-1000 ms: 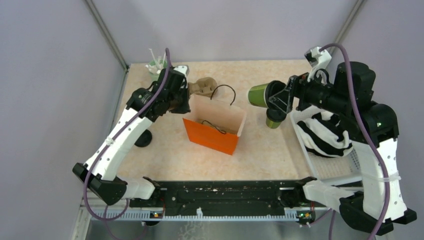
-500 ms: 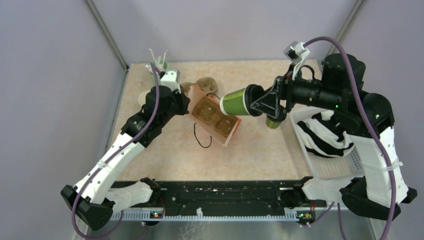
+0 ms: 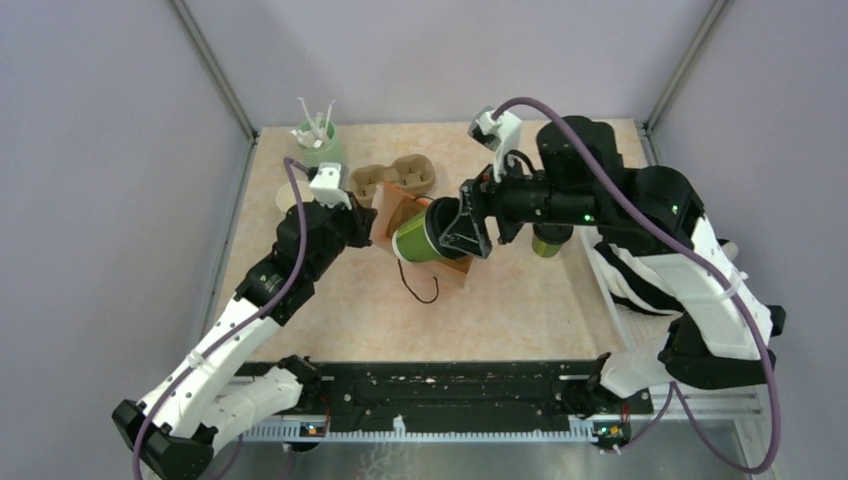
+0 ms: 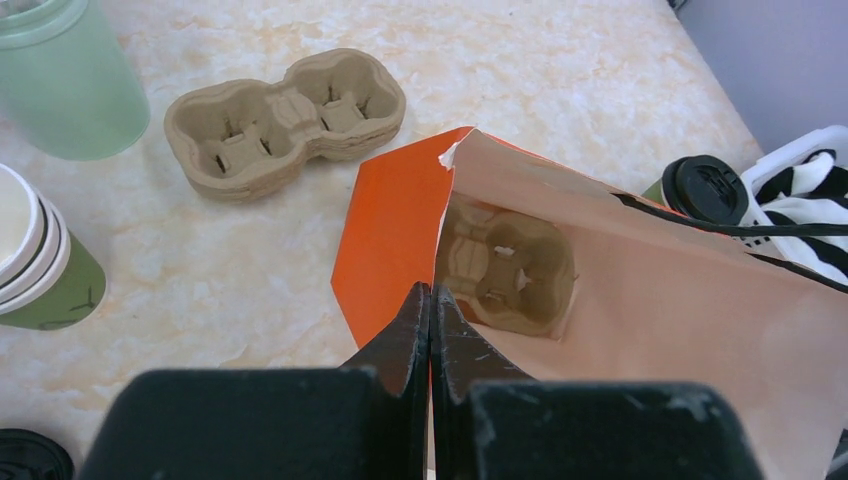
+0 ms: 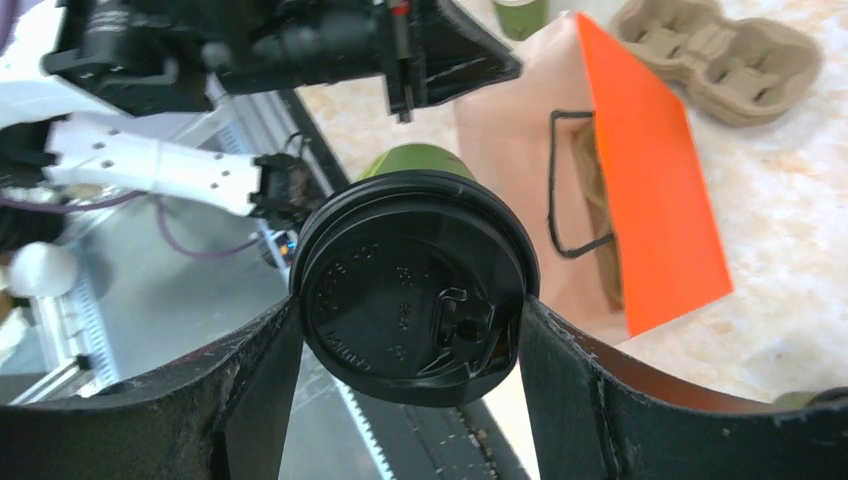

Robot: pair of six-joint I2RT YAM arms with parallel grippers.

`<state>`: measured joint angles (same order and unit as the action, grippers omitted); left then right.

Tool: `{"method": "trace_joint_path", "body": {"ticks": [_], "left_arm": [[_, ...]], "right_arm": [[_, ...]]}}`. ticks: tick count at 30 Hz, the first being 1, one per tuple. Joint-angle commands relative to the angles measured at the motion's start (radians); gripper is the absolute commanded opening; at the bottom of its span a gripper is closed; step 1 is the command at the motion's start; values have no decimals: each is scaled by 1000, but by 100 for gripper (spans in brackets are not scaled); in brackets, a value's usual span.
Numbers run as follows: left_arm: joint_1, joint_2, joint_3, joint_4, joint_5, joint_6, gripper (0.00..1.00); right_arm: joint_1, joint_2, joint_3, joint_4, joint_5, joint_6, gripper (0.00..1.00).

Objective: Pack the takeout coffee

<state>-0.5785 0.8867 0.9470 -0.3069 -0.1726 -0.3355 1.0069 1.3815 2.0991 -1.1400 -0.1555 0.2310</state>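
The takeout coffee (image 3: 415, 240), an olive-green cup with a black lid (image 5: 415, 285), lies sideways in my right gripper (image 3: 455, 228), whose jaws are shut on its lid end. It hangs just over the mouth of the orange paper bag (image 3: 390, 205); I cannot tell if its base is inside. My left gripper (image 4: 430, 292) is shut on the bag's (image 4: 385, 240) rim and holds it tilted. A brown cup carrier (image 4: 505, 265) lies inside the bag.
A second cup carrier (image 3: 395, 177) lies behind the bag. Another lidded cup (image 3: 548, 240) stands to the right, beside a white basket (image 3: 640, 300) of striped cloth. A stack of lidless cups (image 4: 40, 270) and a pale-green cup of sticks (image 3: 318, 145) stand at the left.
My right arm has swung left, carrying the coffee from near the basket to the bag's mouth. My left gripper has tilted the upright bag.
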Motion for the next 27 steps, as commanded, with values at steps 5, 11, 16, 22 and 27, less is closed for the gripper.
{"method": "trace_joint_path", "body": {"ticks": [5, 11, 16, 22, 27], "left_arm": [[1, -72, -54, 139, 44, 45, 0], [2, -112, -95, 133, 65, 83, 0], [0, -182, -168, 191, 88, 134, 0], [2, -247, -246, 226, 91, 170, 0], [1, -305, -305, 241, 72, 150, 0]], "right_arm": [[154, 155, 165, -168, 342, -98, 61], [254, 253, 178, -207, 538, -151, 61], [312, 334, 175, -218, 713, -194, 61], [320, 394, 172, -204, 759, -211, 61], [344, 414, 92, -179, 785, -194, 61]]}}
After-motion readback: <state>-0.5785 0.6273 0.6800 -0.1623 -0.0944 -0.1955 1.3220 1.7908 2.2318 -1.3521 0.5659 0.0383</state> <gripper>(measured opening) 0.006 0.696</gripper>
